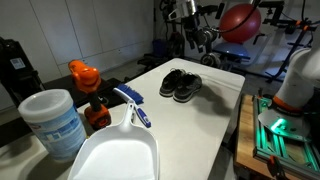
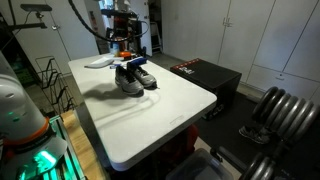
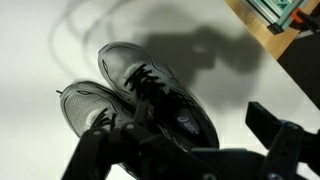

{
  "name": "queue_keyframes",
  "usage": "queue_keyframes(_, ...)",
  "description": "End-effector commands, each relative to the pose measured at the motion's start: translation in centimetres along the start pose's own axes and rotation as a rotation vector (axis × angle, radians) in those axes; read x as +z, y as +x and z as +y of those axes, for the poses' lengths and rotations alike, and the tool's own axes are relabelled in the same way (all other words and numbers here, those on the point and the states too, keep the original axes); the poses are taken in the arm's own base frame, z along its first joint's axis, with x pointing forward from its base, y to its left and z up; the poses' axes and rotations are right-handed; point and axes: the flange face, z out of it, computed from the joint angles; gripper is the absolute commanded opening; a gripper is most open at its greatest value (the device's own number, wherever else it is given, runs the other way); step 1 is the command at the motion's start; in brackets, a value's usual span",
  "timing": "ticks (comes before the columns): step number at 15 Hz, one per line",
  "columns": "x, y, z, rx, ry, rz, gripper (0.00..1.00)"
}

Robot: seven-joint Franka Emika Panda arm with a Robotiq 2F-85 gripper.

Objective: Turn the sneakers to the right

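Note:
The sneakers (image 1: 181,84) are a dark pair with lighter soles, side by side on the white table (image 1: 215,120). They also show in an exterior view (image 2: 135,77) and fill the middle of the wrist view (image 3: 140,95). My gripper (image 2: 127,52) hangs well above them. In the wrist view the gripper (image 3: 185,135) is open, with one dark finger at the lower left and one at the right. The heel end of the nearer shoe appears between the fingers. No finger touches the shoe.
A white dustpan (image 1: 110,150), a blue brush (image 1: 133,106), an orange power drill (image 1: 86,80) and a white tub (image 1: 52,122) stand at one end of the table. A black box (image 2: 205,75) sits beside the table. A red ball (image 1: 240,20) is behind.

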Motion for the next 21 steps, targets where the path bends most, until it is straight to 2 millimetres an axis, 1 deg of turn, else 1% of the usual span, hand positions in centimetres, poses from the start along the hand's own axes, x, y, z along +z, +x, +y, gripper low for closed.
queue_keyframes(1,-0.1,0.7,0.5,0.199,0.013,-0.015,1.0)
queue_keyframes(8,-0.8,1.2,0.6,0.56,0.074,0.053,1.0)
queue_keyframes(10,-1.0,1.4,0.5,0.62,0.068,0.091,1.0)
queue_keyframes(12,-1.2,1.8,0.5,0.654,0.02,0.144,1.0)
queue_keyframes(17,-1.7,2.5,0.6,0.649,-0.018,0.241,1.0)
queue_keyframes(18,-1.7,2.6,0.6,0.631,-0.017,0.245,1.0)
queue_keyframes(19,-2.2,2.8,1.1,0.633,0.003,0.228,1.0)
queue_keyframes(21,-2.3,2.8,1.1,0.633,0.003,0.232,1.0)
